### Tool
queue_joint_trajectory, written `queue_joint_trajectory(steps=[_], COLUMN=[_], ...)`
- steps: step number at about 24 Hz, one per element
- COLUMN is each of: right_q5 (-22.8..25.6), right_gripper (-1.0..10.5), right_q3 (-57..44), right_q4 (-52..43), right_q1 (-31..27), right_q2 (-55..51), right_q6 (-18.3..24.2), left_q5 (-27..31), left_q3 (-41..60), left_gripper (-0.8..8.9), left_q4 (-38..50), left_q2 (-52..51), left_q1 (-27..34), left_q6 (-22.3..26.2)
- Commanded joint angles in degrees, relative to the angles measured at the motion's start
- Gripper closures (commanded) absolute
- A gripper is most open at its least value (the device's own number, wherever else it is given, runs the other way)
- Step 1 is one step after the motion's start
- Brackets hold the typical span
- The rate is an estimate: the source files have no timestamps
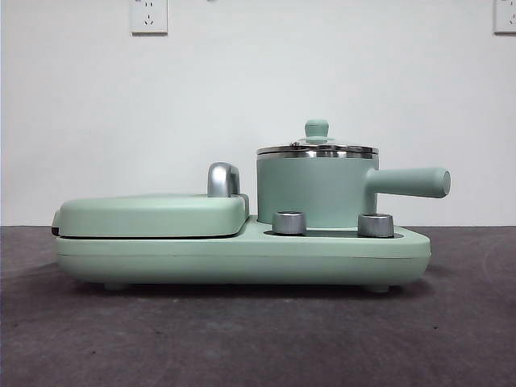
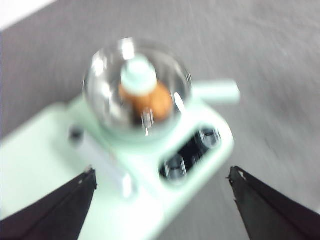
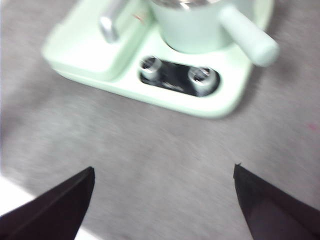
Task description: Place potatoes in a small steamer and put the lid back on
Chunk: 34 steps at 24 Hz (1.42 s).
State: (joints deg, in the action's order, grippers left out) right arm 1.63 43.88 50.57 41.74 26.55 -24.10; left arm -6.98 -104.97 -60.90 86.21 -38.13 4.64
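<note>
Mint-green and plastic, the flat cooker base (image 1: 242, 254) carries your small steamer (image 1: 316, 189), a mint-green pot with steel rim. The round glass lid (image 2: 137, 87) sits closed on it, so the orange-brown potato (image 2: 155, 102) stays inside. Both the left gripper (image 2: 162, 200) and right gripper (image 3: 162, 200) hang wide open, holding nothing. You can read no writing

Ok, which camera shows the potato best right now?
The left wrist view: it looks down through the glass lid and shows the potato inside the steamer, though blurred. The front view shows only the steamer's solid wall and the lid edge-on, no potato. The right wrist view cuts the steamer off at the rim, so nothing inside shows.
</note>
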Motion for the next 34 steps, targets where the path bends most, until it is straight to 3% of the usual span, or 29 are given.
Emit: queue_joint_trajectory(steps=[1,6,12,18,23,30,32,33,34], right_q5=[-2.1,-6.1,-9.3,-12.2,-12.2,-12.2,-12.2,-12.2,-12.2], right_gripper=[5.1,5.1,5.1,5.1,5.1,5.1,5.1,5.5,7.2], right_q3=[0.3,0.3,0.3,0.3,0.3,0.3,0.3,0.3,0.3], right_q4=[-3.9,-9.5,-12.0,-12.0,-12.0,-12.0,-12.0,-12.0,-11.9], right_q1=[0.6,0.6,0.6,0.6,0.6,0.6,0.6,0.6,0.6], right_q2=[0.2,0.3,0.3,0.3,0.3,0.3,0.3,0.3,0.3], right_q6=[0.8,1.1,4.0,4.0,4.0,4.0,4.0,4.0,4.0], left_q5=[-0.1,-0.1,-0.1,-0.1,-0.1,-0.1,-0.1,-0.1,-0.1], left_q3=[-1.4,1.4,12.0,26.8,38.5,45.4,45.5,45.5,45.5], left_gripper=[3.8,3.81,3.81,3.81,3.81,3.83,4.82,5.98,8.21], left_q4=[-7.5,-10.0,-9.5,-2.3,3.6,2.0,1.7,1.8,1.9], left_q2=[-4.6,-14.3,-28.6,-43.5,-54.7,-61.3,-61.6,-61.6,-61.6], left_q1=[-0.4,-0.1,-0.1,-0.1,-0.1,-0.1,-0.1,-0.1,-0.1], left_q6=[-0.5,-2.1,-5.5,-8.9,-11.5,-11.8,-11.8,-11.8,-11.3])
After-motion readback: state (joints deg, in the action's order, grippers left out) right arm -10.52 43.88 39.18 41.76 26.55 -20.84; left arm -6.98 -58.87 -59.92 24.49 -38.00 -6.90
